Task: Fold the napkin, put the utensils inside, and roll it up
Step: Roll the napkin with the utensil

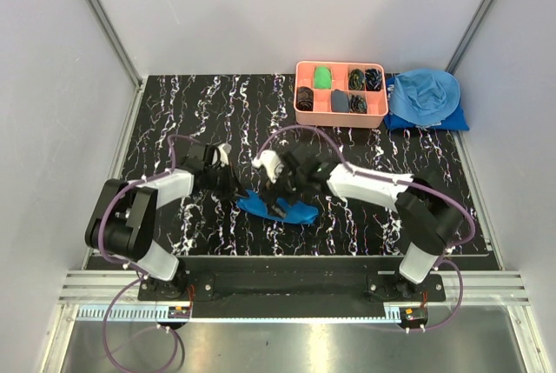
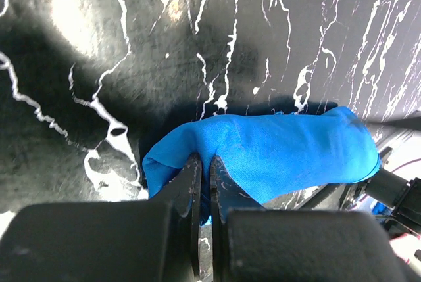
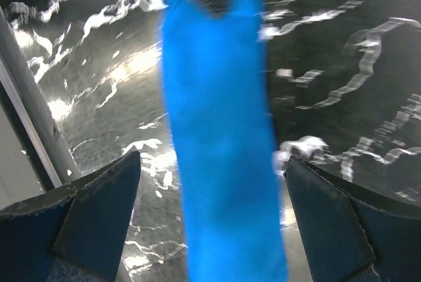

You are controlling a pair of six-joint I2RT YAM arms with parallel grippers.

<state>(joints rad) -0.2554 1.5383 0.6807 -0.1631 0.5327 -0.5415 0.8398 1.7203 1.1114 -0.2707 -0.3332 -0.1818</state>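
While the left fingers point(image 2: 189, 187) are clamping one end of the rolled napkin point(image 2: 276, 157), the right fingers point(image 3: 105, 210) are straddling it spread wide; closing gently should be stopping it unrolling.

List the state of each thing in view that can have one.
napkin: rolled into a tube
left claw: shut, pinching one end of the napkin
right claw: open, one finger on either side of the napkin
utensils: not visible
pink tray: upright, items in its compartments
sky-blue cloth: heaped beside the tray
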